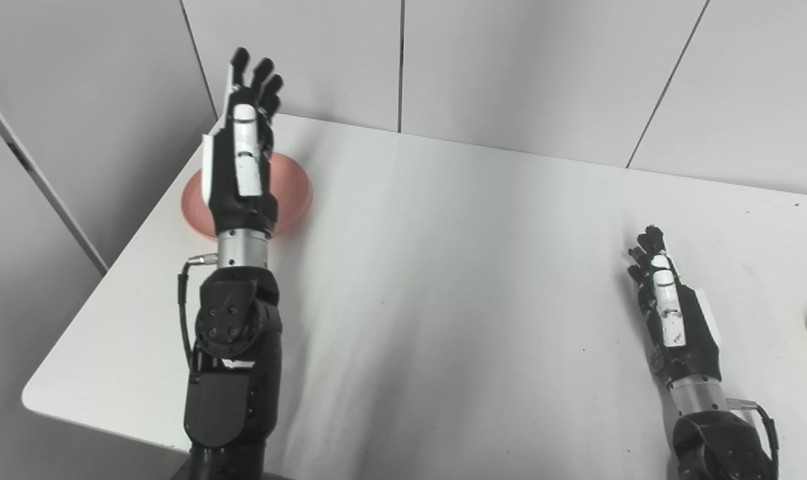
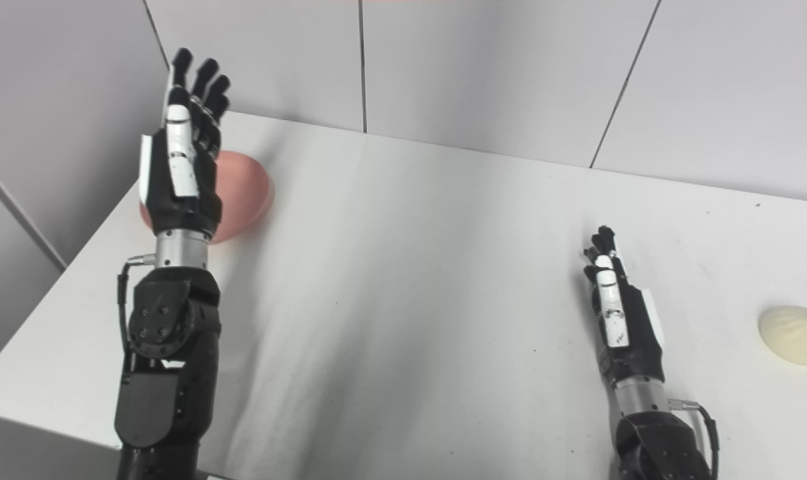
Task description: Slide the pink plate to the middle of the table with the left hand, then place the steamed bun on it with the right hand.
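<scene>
Left eye view: pink plate [image 1: 290,193] sits at far left corner of the white table [image 1: 443,300], well off the middle. Left hand [image 1: 243,153] is raised over it, fingers spread and straight, holding nothing; whether it touches the plate I can't tell. Plate shows past both sides of the wrist, more toward centre, so the slide would run rightward and nearer the robot. Steamed bun [image 2: 795,343] lies at far right edge, to the right of the right hand [image 2: 616,313], near but apart. That hand rests low by the table, fingers loosely extended, empty. Tabletop bare, faint scuffs. Grey panel walls [image 1: 510,67] behind.
</scene>
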`<act>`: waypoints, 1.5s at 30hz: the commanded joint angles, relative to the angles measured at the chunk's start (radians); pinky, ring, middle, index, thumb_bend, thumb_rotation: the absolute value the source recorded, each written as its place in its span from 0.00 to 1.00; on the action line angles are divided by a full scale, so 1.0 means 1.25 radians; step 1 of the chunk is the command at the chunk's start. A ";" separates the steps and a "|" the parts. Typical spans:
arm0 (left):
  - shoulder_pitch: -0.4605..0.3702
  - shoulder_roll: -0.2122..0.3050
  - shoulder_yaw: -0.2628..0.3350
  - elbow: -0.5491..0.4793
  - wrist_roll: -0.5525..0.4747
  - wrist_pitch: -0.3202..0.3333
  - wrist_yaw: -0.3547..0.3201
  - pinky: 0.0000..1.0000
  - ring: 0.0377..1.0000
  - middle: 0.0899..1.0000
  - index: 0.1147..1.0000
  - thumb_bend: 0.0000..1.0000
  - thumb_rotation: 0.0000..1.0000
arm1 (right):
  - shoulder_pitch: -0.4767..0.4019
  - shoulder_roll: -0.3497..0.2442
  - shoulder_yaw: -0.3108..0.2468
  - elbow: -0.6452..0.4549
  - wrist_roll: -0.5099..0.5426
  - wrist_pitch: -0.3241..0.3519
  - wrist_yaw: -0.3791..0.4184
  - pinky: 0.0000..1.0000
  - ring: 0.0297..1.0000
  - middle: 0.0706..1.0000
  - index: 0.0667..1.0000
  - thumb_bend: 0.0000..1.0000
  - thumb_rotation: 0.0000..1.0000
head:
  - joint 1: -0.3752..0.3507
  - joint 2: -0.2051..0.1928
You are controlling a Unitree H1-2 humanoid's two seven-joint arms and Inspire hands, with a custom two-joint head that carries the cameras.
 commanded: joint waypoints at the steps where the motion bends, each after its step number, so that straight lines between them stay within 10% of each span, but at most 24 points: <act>1: -0.039 0.025 0.009 -0.024 -0.012 -0.024 0.005 1.00 0.95 0.96 0.97 0.48 1.00 | 0.023 -0.012 -0.008 0.024 0.006 -0.009 0.007 1.00 1.00 1.00 1.00 0.16 1.00 | 0.001 0.001; 22: -0.051 0.149 0.168 0.162 -0.151 -0.070 0.014 1.00 0.95 0.95 0.97 0.49 1.00 | 0.034 -0.021 -0.008 -0.005 0.015 0.013 0.006 1.00 1.00 1.00 1.00 0.14 1.00 | 0.013 0.011; 45: -0.091 0.207 0.160 0.347 -0.213 -0.079 -0.012 0.99 0.96 0.96 0.96 0.50 1.00 | 0.038 -0.021 -0.006 -0.016 0.019 0.022 0.006 1.00 1.00 1.00 1.00 0.13 1.00 | 0.025 0.017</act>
